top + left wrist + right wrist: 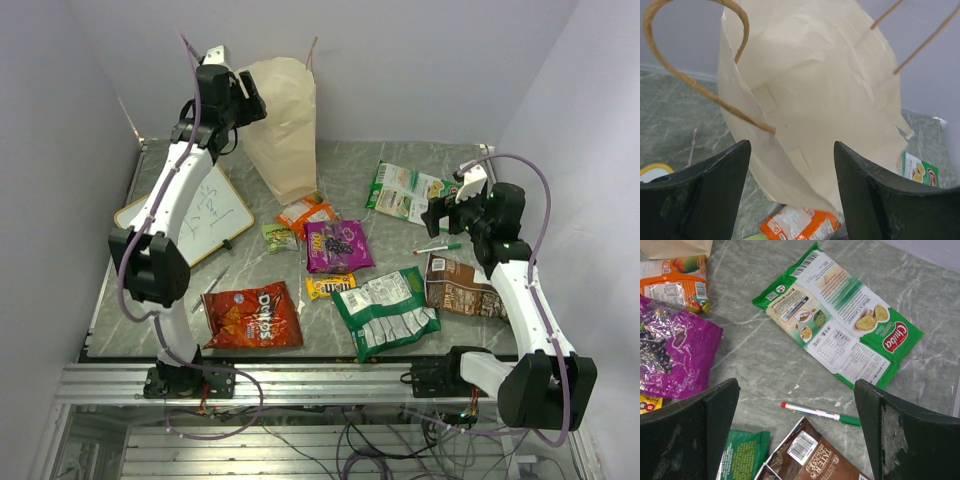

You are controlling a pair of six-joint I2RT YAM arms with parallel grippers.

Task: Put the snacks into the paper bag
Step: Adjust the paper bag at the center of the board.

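The beige paper bag stands at the back of the table, its handles up. My left gripper is open and empty, high beside the bag's top; the bag fills the left wrist view. Snacks lie flat in front: orange pouch, small green packet, purple pouch, M&M's, Doritos, two green-white pouches and a brown pouch. My right gripper is open and empty above the table, over the brown pouch and one green-white pouch.
A whiteboard lies at the left under the left arm. A green-capped marker lies under the right gripper, also in the right wrist view. Walls close in the table at the back and both sides.
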